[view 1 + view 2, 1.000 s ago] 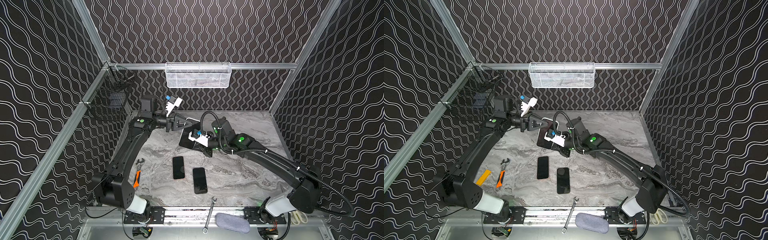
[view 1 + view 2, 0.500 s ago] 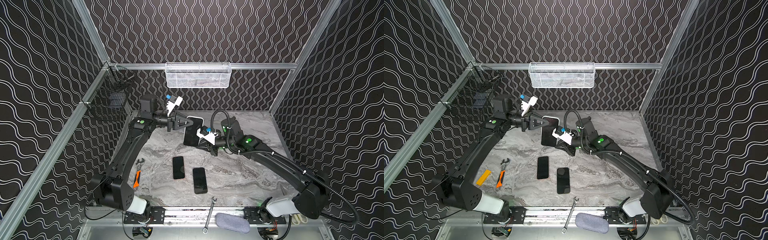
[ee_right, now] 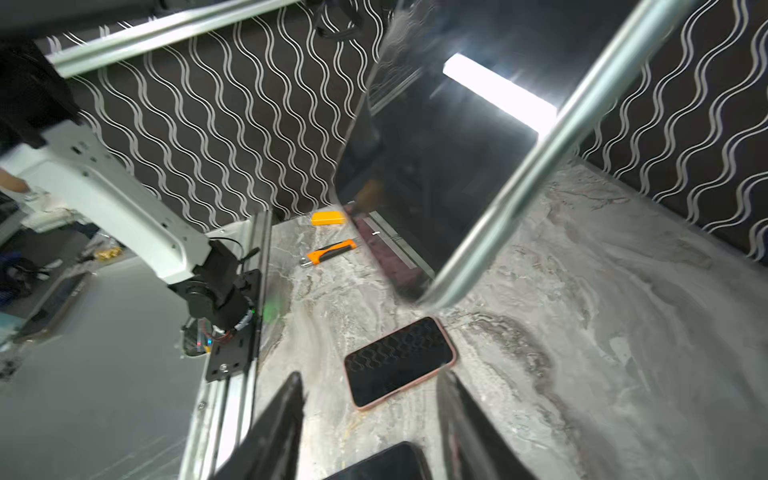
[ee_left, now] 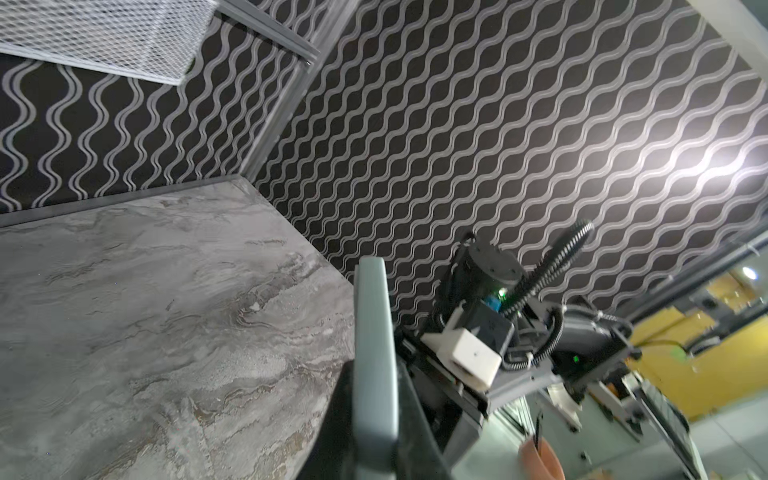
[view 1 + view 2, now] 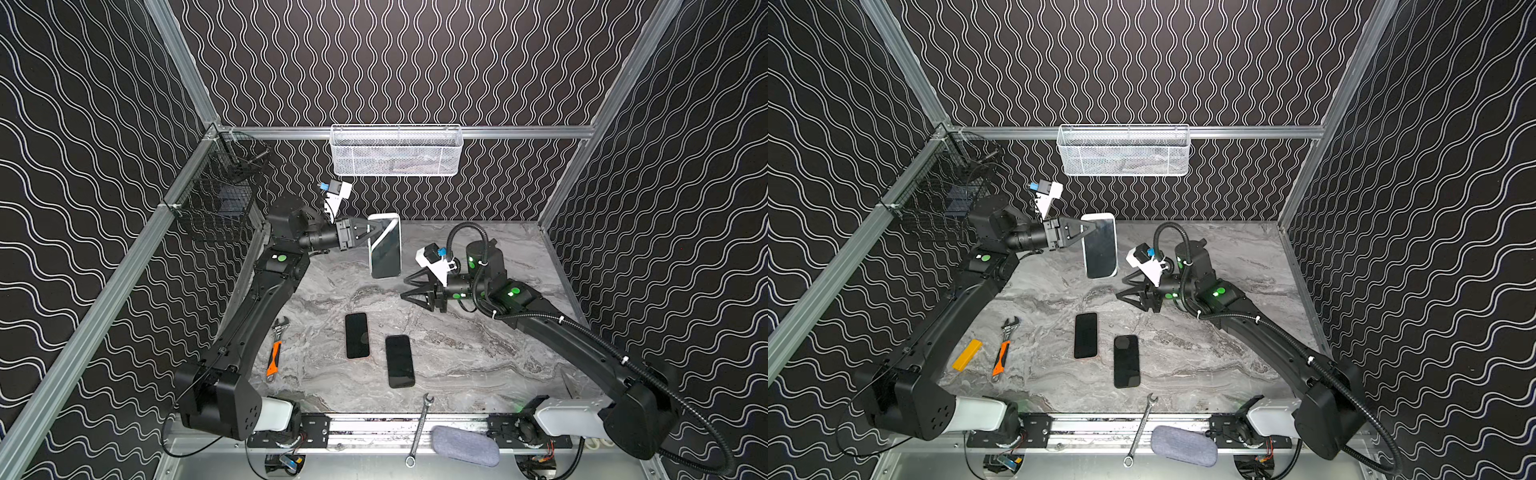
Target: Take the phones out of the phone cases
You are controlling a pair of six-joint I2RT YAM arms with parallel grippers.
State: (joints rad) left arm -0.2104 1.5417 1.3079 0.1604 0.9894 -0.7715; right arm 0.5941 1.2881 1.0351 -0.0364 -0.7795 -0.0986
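1 edge pinch: left gripper (image 5: 376, 232) clamps the cased phone (image 5: 386, 253) aloft, right gripper (image 5: 405, 289) gapes empty; a slip could drop it.

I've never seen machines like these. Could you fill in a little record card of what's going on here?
left tool: shut on the light-edged phone, held upright above the table
right tool: open, empty, low beside that phone
flat on table: dark phone; second dark phone
also lying about: orange-handled wrench; spanner
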